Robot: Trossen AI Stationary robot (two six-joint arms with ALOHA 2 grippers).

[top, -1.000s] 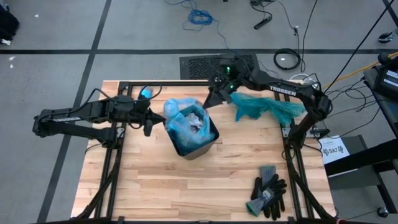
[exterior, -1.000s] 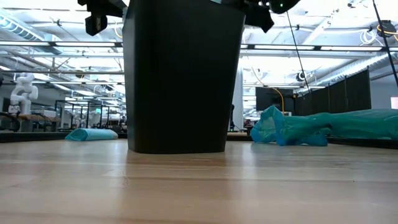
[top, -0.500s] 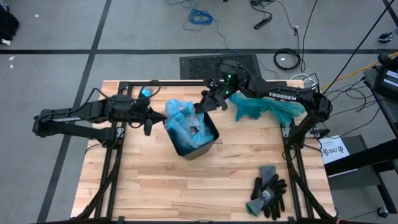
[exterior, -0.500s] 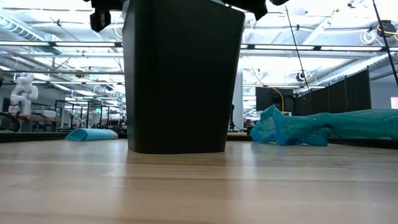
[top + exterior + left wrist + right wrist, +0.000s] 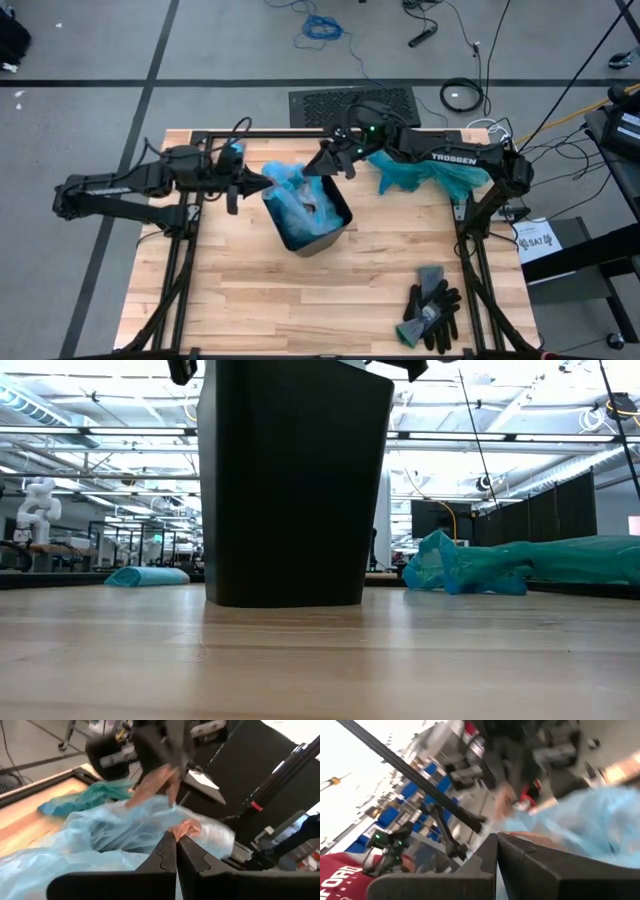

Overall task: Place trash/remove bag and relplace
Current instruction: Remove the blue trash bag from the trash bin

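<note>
Both closed hands reached crinkly bag (image 5: 296, 186).

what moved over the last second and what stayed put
The right gripper moved slightly left and up at the far rim of the bin, over the pale blue liner. The left gripper rose at the liner's left edge. Both have their fingers shut; no grip on the liner is clear. The bin, teal bag and gloves stayed put.
</note>
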